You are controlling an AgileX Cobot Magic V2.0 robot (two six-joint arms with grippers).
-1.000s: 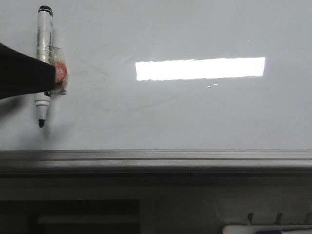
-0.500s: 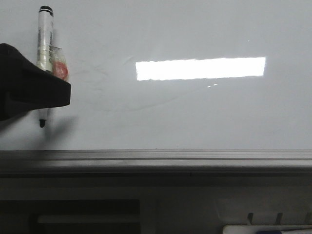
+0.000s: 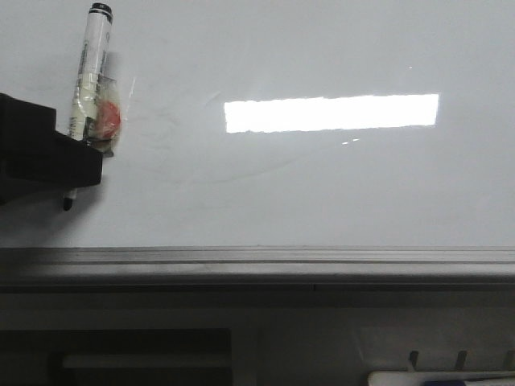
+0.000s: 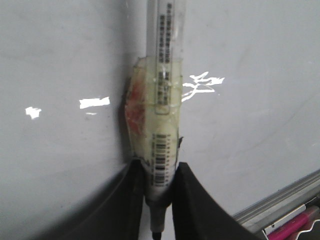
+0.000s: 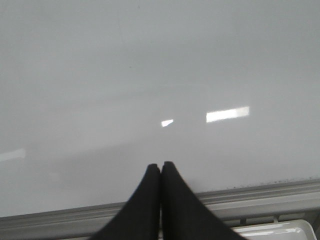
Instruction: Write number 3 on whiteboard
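marker (image 3: 90, 72) on whiteboard (image 3: 338, 193), far left

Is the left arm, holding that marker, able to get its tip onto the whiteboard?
Probably yes: the left gripper clamps the marker, its tip at the bare whiteboard; nothing lies between.

Whiteboard (image 3: 322, 185): large, glossy, pale grey-white; faint wipe smudges left of centre; bright rectangular glare across its upper middle; grey metal rail along its lower edge. No written number visible on it.

Tape-wrapped marker (image 3: 90, 76); pink pen (image 4: 295, 226) below the edge rail.
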